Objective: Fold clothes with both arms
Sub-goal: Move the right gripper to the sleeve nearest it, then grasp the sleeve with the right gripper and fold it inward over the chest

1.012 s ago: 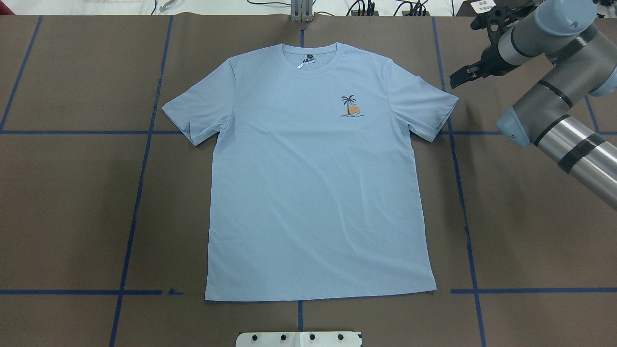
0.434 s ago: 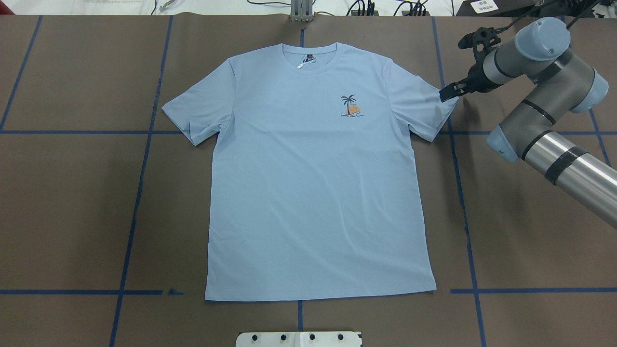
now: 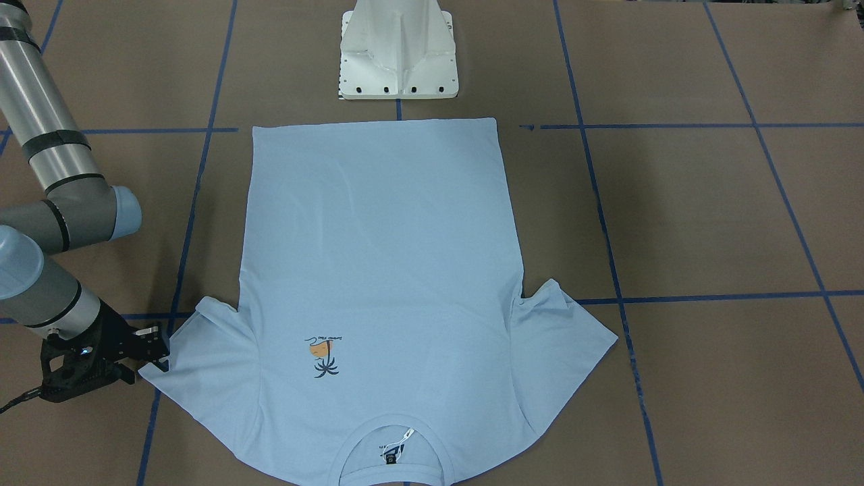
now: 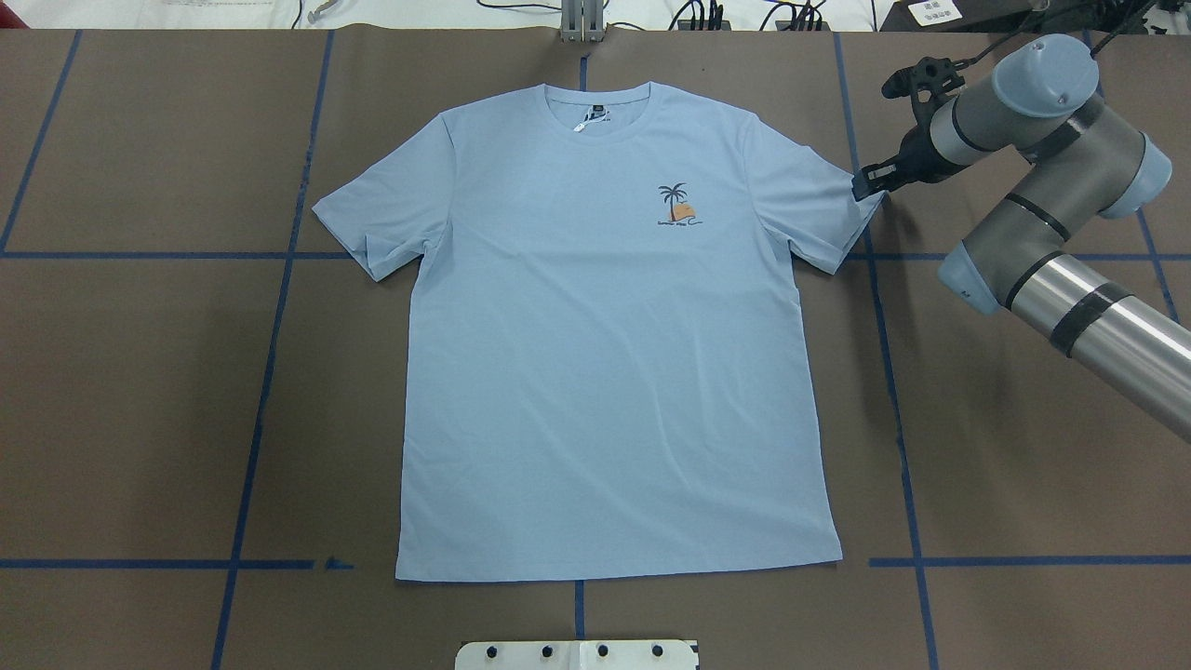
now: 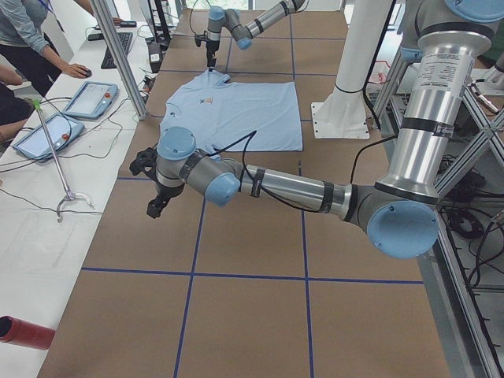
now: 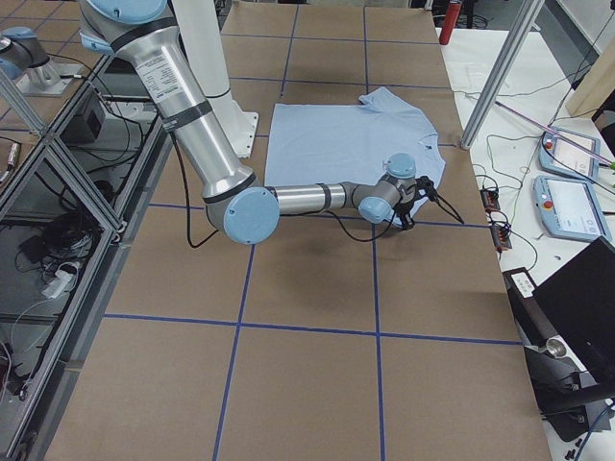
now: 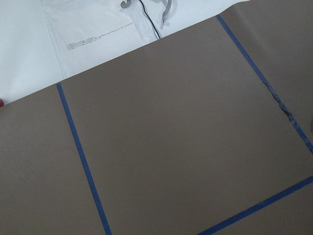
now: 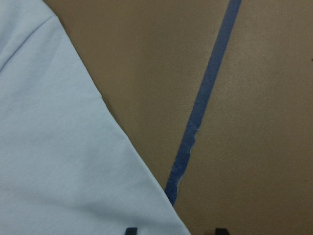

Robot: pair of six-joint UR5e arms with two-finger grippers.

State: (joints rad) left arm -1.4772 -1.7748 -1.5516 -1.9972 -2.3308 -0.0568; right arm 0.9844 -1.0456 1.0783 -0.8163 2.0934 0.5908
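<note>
Pale blue T-shirt [image 4: 605, 372] lay flat on the brown desk [image 4: 140, 391], front up w/ the palm print [image 4: 677, 203] showing. Collar [image 4: 603, 104] was on the side far from the robot, hem nearest the white pedestal [image 3: 398, 54], both sleeves spread out.

R gripper [image 4: 863, 183] sat low at the outer tip of the sleeve [image 4: 819, 205] on the robot's right. In the R wrist view its fingers [image 8: 130, 230] stood apart, one tip over the cloth and the other over bare desk, sleeve edge between them, nothing gripped. A blue tape line [image 8: 205, 98] ran just beside that edge.

L gripper [image 5: 155, 206] hung over bare desk, well apart from the shirt on the robot's L side. Can't tell if its fingers were wide or narrow.
</note>
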